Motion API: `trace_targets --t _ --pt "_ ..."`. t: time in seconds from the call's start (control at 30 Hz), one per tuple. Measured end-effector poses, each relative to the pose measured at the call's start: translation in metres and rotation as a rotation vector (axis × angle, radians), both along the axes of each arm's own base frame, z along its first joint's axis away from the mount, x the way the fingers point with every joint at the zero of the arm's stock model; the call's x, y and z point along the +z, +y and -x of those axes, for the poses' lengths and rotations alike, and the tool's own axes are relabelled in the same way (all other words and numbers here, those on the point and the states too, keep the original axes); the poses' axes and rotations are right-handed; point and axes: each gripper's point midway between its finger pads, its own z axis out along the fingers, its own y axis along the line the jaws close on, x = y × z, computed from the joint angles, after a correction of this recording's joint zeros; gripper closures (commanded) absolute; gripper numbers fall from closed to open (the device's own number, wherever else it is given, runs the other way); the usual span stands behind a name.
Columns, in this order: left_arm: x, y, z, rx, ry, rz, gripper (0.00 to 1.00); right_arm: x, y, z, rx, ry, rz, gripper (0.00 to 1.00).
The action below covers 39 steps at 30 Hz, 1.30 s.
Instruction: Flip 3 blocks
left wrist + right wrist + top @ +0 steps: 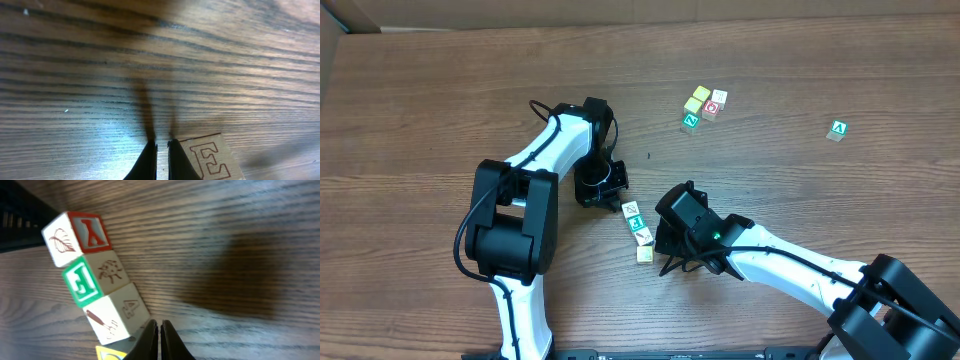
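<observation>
There are 2 robot arms, the left arm [535, 160] and the right arm [790, 265]. There is 1 row of blocks [92, 277]. 3 blocks in it show well, and a yellow bit [110, 354] may be 1 more. 1 green block with an A [837, 128] sits alone. 1 bunch of blocks [704, 106] is too small to count.

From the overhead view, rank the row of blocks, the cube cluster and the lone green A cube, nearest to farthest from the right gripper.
1. row of blocks: right beside the right gripper.
2. cube cluster: higher up, mid-table.
3. green A cube: alone, far toward the picture's right.
</observation>
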Motion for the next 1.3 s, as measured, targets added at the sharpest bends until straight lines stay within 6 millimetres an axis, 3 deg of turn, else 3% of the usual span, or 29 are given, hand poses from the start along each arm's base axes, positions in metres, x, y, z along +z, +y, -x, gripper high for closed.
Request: trace_targets --t 0.13,0.33,0.53,0.77,1.3 --pt "0.0 -0.001 -0.003 -0.001 -0.013 0.003 0.96 -0.003 -0.005 0.005 0.012 0.018 0.023 0.96" --pt "0.0 -0.001 -0.003 -0.006 -0.018 0.0 0.96 -0.008 -0.018 0.029 0.05 0.128 0.062 0.96" --pt "0.0 0.0 -0.003 -0.007 -0.019 -0.002 0.96 0.022 0.004 0.045 0.14 0.149 -0.076 0.96" --pt "0.0 0.0 -0.003 -0.01 -0.018 -0.002 0.96 0.015 0.019 0.067 0.203 0.156 -0.054 0.96" --pt "0.002 0.008 0.008 -0.017 0.024 -0.042 0.96 -0.015 0.028 0.063 0.175 0.126 -0.002 0.96"
